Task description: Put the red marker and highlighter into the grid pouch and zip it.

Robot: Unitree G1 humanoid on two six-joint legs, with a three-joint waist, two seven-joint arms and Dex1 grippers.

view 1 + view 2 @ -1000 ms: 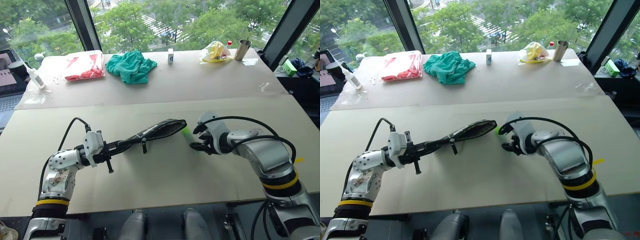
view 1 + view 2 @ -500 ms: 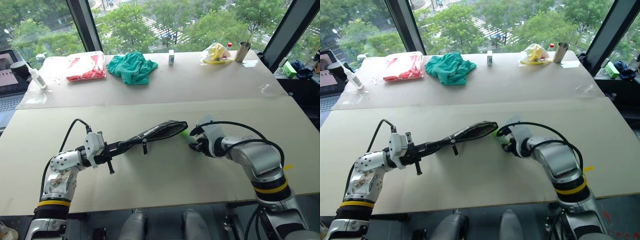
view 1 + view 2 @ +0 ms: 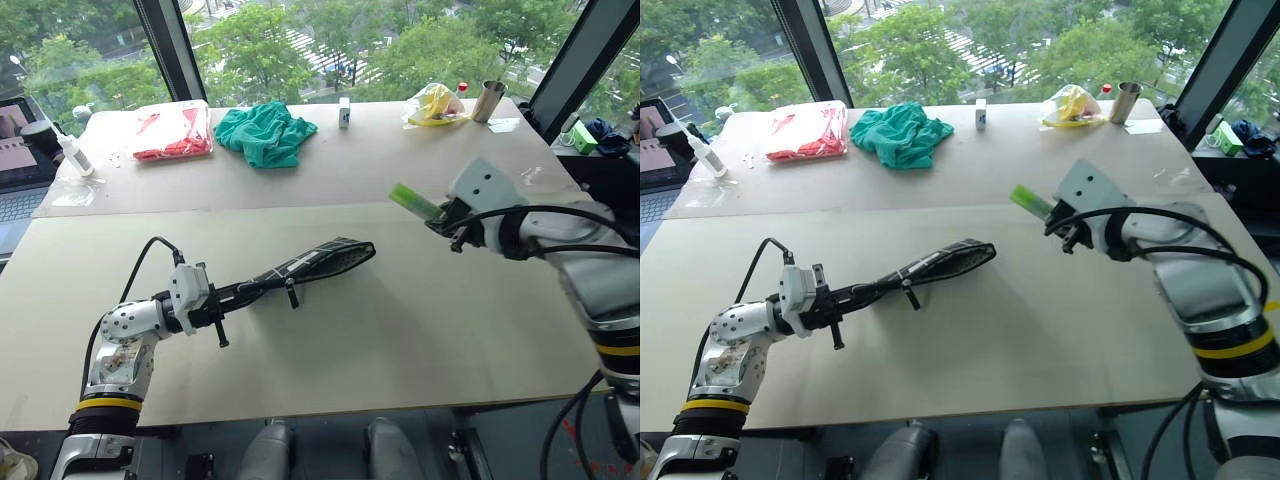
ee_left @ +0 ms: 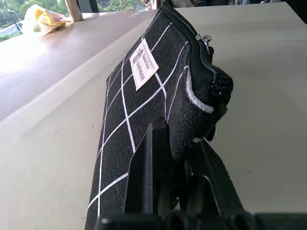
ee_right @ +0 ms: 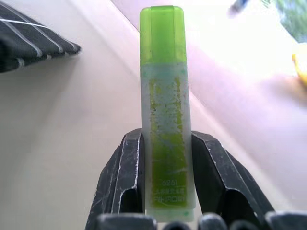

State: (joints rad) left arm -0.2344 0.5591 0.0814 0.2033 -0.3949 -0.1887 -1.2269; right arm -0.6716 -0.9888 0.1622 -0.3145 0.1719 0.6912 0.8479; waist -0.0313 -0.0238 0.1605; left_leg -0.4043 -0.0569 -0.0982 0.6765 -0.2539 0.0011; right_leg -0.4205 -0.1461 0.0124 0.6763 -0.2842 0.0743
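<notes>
The grid pouch (image 3: pixel 318 262), black with white lines and a white label (image 4: pixel 143 63), hangs level above the table, its far end toward the middle. My left gripper (image 3: pixel 232 293) is shut on its near end, fingers (image 4: pixel 156 177) clamping the fabric by the zipper. The highlighter (image 3: pixel 413 202), light green with a brighter cap (image 5: pixel 162 33), is raised off the table to the right of the pouch. My right gripper (image 3: pixel 441 219) is shut on its lower barrel (image 5: pixel 166 158), cap pointing away. The red marker is out of view.
Along the far table edge lie a clear bag of red items (image 3: pixel 170 132), a teal cloth (image 3: pixel 262 132), a small white box (image 3: pixel 343 112), a yellow bag (image 3: pixel 432 103) and a metal cup (image 3: pixel 487 99). A white bottle (image 3: pixel 70 155) stands far left.
My right gripper closed on the highlighter lying by the pouch's far end, then lifted it up and to the right while rolling. The left gripper and pouch stayed put.
</notes>
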